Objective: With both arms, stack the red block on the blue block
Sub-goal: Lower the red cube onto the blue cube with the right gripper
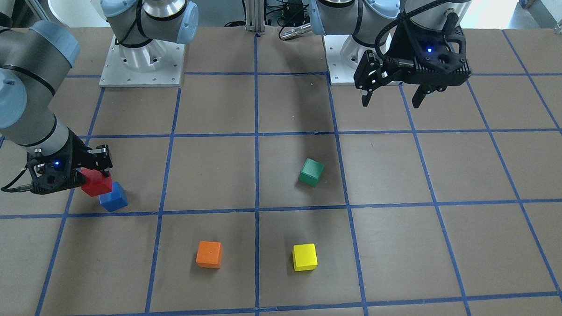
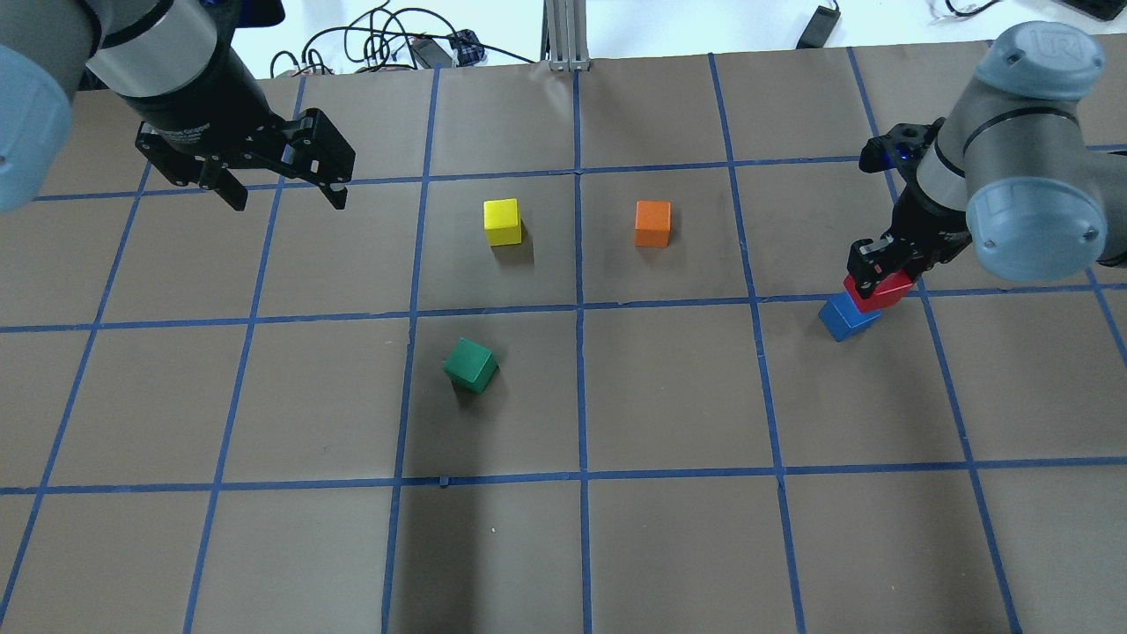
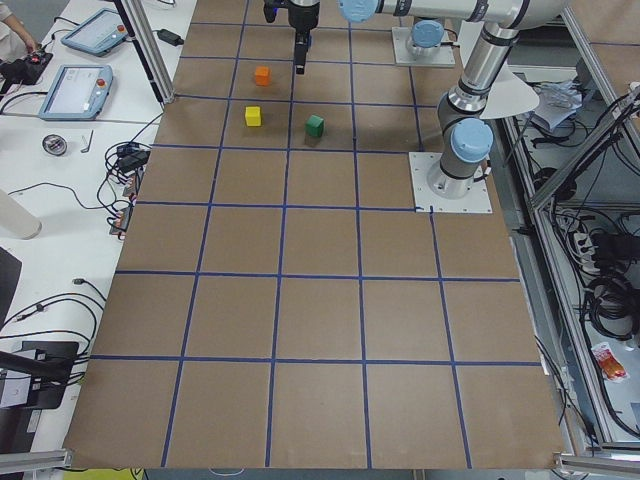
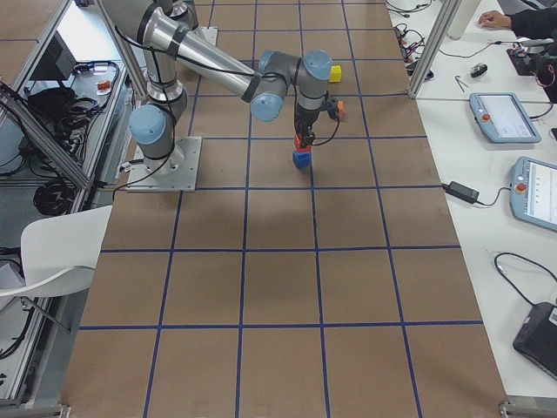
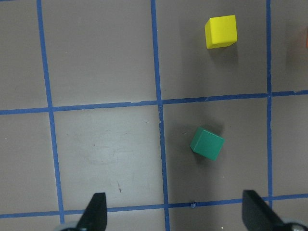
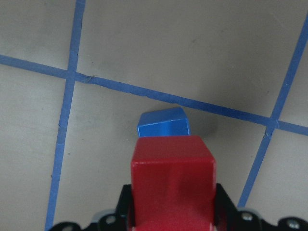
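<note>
Red block [image 2: 880,289], a small matte red cube, hangs at the right of the overhead view. It is pinched by the right gripper [image 2: 873,275], black and two-fingered, and overlaps the top of the blue block [image 2: 845,322], a small matte blue cube. The two cubes do not touch.

From left to right in that view, the left gripper [image 2: 289,202], black on a silver-grey arm, hovers above the brown table [image 2: 669,528] with its blue tape grid. Its fingers are spread wide and hold nothing. A green matte cube [image 2: 470,365] lies turned askew, left of centre. A yellow matte cube [image 2: 502,220] sits beyond it, and an orange matte cube [image 2: 652,223] sits just past the centre line. Well apart to the right, the blue block rests on the table near a tape line, under the red block.
</note>
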You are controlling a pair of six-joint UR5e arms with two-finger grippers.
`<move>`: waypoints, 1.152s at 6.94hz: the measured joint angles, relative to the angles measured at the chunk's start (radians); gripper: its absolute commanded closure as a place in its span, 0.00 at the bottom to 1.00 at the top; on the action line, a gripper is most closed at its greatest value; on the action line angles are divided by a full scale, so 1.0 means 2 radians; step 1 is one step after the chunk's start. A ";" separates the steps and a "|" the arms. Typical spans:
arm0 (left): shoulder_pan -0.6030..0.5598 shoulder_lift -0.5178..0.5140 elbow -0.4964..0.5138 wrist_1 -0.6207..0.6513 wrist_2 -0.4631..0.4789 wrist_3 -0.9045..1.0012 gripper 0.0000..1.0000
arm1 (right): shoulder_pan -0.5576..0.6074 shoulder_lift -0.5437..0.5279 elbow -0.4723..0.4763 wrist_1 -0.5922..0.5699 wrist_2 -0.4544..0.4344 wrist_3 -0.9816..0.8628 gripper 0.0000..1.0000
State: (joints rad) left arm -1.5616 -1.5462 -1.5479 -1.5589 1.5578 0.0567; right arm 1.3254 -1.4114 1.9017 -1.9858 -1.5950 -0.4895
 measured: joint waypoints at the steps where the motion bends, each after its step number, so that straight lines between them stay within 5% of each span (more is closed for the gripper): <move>1: 0.000 0.000 0.000 0.001 0.000 0.000 0.00 | 0.000 0.000 0.001 -0.001 0.001 -0.003 1.00; 8: 0.000 0.000 0.000 0.001 0.000 0.000 0.00 | -0.001 0.028 0.005 -0.046 0.000 0.000 1.00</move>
State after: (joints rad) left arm -1.5608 -1.5462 -1.5478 -1.5570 1.5570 0.0568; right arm 1.3239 -1.3555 1.9109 -2.0769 -1.5943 -0.4893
